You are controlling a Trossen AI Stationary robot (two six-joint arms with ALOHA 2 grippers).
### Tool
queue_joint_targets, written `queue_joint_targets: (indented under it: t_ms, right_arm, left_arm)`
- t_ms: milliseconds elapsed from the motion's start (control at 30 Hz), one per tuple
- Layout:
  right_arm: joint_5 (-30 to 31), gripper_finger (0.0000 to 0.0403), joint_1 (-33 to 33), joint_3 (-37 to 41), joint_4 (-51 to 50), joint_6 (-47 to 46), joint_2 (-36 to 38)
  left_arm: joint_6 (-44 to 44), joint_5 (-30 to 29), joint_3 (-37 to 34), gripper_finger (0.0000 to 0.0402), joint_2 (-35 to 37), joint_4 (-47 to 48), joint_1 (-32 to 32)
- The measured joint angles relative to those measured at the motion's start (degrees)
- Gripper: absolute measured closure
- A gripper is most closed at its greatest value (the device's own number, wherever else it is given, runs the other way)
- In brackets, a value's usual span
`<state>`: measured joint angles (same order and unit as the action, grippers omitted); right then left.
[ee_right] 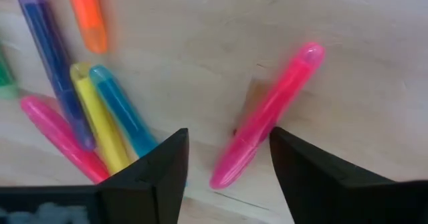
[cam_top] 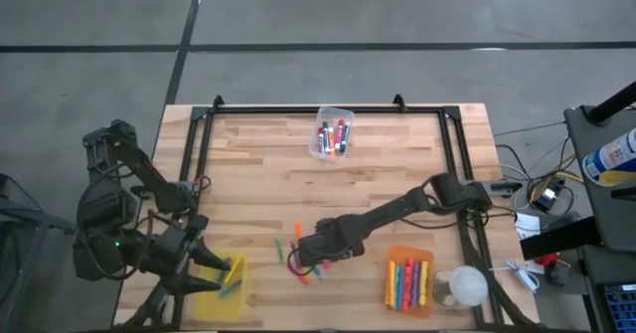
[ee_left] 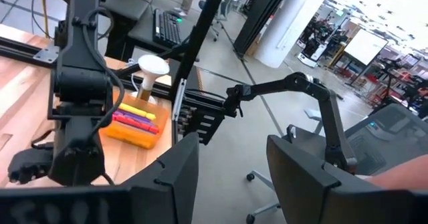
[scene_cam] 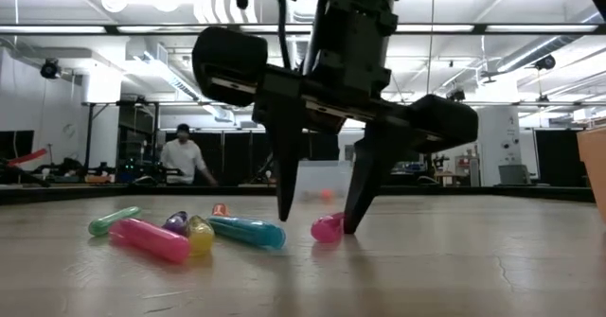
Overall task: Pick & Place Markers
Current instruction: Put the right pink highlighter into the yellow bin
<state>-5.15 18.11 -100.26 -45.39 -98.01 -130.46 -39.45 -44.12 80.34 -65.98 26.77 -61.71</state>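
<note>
My right gripper is open and points down at the table's near middle. Its fingers stand on either side of a pink marker that lies flat on the wood. Close beside it lie several loose markers: orange, blue, yellow, teal and another pink. My left gripper hangs open over the yellow bin at the near left, with nothing between its fingers. My right gripper comes at the pink marker from above, its fingers across the marker near one end. One fingertip stands right beside that end. I cannot tell whether it touches. The marker lies flat on the table.
A clear bin with markers stands at the far middle. An orange bin holding several markers sits at the near right, with a white round object next to it. A black frame rail runs around the table.
</note>
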Motion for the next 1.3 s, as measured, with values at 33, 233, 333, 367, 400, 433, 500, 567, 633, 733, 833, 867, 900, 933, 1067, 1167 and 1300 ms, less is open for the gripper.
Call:
queue_joint_targets:
  t_ms: [33, 233, 333, 367, 400, 433, 500, 567, 633, 733, 833, 867, 900, 933, 1067, 1167, 1300]
  right_arm:
    - [-0.2, 0.0211, 0.0, -0.8, -0.8, 0.5, -0.7]
    - [-0.8, 0.0262, 0.0, -4.4, -7.7, 6.5, -2.2]
    - [-0.9, 0.0297, -0.2, -4.4, -9.6, 10.0, -2.2]
    - [-1.0, 0.031, -0.3, -4.4, -9.9, 11.0, -2.2]
    - [-1.1, 0.0324, -0.4, -4.3, -10.1, 11.8, -2.2]
    - [-1.2, 0.0338, -0.5, -4.3, -10.2, 12.6, -2.2]
    - [-1.2, 0.0363, -0.7, -4.2, -10.2, 14.3, -2.2]
    - [-1.2, 0.0377, -0.9, -4.4, -10.8, 16.5, -2.2]
    - [-1.3, 0.0377, -1.0, -4.8, -11.7, 18.6, -2.2]
    - [-0.9, 0.0376, -1.0, -5.7, -13.2, 20.7, -2.1]
    - [-0.5, 0.0376, -1.0, -7.8, -15.4, 23.6, -2.1]
    - [-0.5, 0.0376, -1.0, -8.9, -16.0, 24.7, -1.9]
    - [-0.5, 0.0376, -1.0, -10.1, -16.6, 26.0, -1.7]
    - [-0.3, 0.0376, -0.9, -11.7, -17.3, 27.4, -1.5]
    - [2.3, 0.0376, -0.4, -18.7, -18.8, 33.5, -1.4]
    - [5.9, 0.0376, 0.1, -25.2, -18.9, 38.7, -1.4]
    - [13.0, 0.0376, 1.7, -34.0, -18.6, 48.5, -1.4]
  left_arm:
    - [0.0, 0.0, 0.0, 0.0232, 0.0, 0.1, 0.0]
    - [0.3, 0.0, 0.0, 0.0232, 0.4, 0.4, 0.0]
    - [-0.5, 0.6, 0.0, 0.0232, 0.4, 1.2, 0.0]
    - [-1.1, 1.1, 0.0, 0.0232, 0.4, 1.6, 0.0]
    - [-1.6, 1.3, 0.0, 0.0232, 0.4, 1.9, 0.0]
    - [-1.8, 1.5, 0.0, 0.0232, 0.4, 2.2, 0.0]
    - [-1.9, 1.5, 0.0, 0.0232, 0.4, 2.8, 0.0]
    - [-2.4, 1.5, 0.0, 0.0232, 0.4, 2.7, 0.0]
    - [-3.1, 1.5, 0.0, 0.0232, 0.4, 2.7, 0.0]
    - [-2.8, 1.5, 0.0, 0.0232, 0.4, 2.6, 0.0]
    - [-2.7, 0.2, 0.0, 0.0232, 0.4, 2.6, 0.1]
    - [-2.8, 0.0, 0.0, 0.0232, 0.4, 2.6, 0.1]
    - [-2.8, 0.0, 0.0, 0.0232, 0.4, 2.6, 0.1]
    - [-2.4, -0.1, 0.0, 0.0232, 0.4, 2.6, 0.1]
    - [0.2, -2.3, 0.0, 0.0232, 0.3, 2.8, 0.1]
    - [5.0, -5.1, 0.0, 0.0232, 0.3, 2.8, 0.1]
    - [11.8, -9.5, 0.0, 0.0232, 0.3, 2.8, 0.1]
